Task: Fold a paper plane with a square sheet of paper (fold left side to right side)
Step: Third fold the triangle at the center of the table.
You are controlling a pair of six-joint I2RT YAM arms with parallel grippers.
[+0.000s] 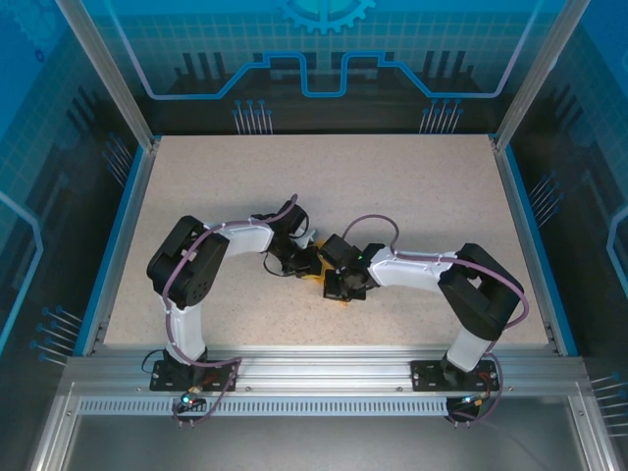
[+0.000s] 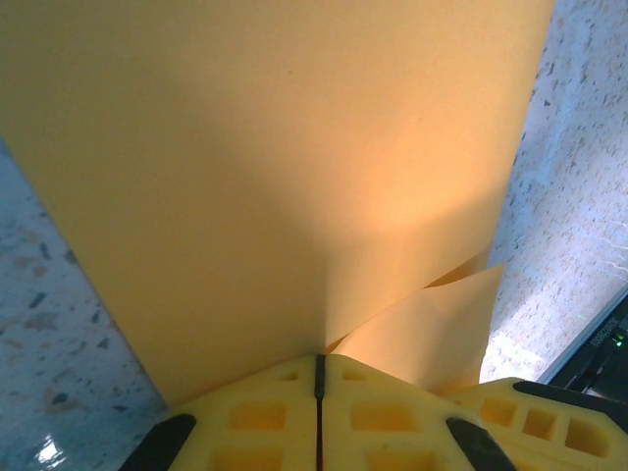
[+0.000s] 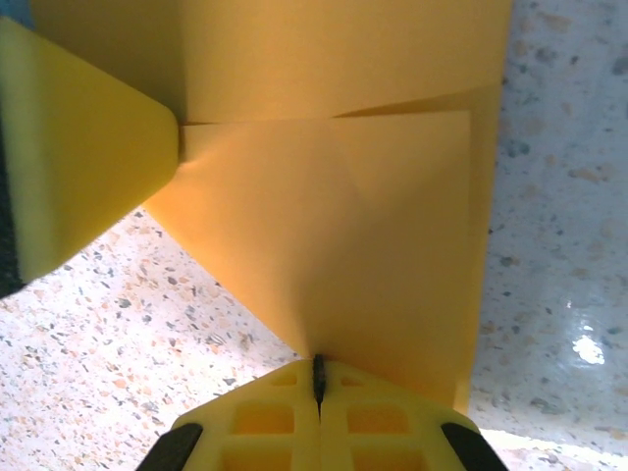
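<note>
While both are clamped shut on it — left pincer (image 2: 319,365) at one edge, right pincer (image 3: 318,371) at another — the square sheet of paper (image 3: 334,196) is mid desk (image 3: 98,324), partly folded; thin, floppy, tear-prone, probably best pinched at edges near creases.

top ext: high, near edge, looks down on table (image 1: 392,196) | L+R wrist: v. close, both on orange paper (image 2: 275,177)
</note>
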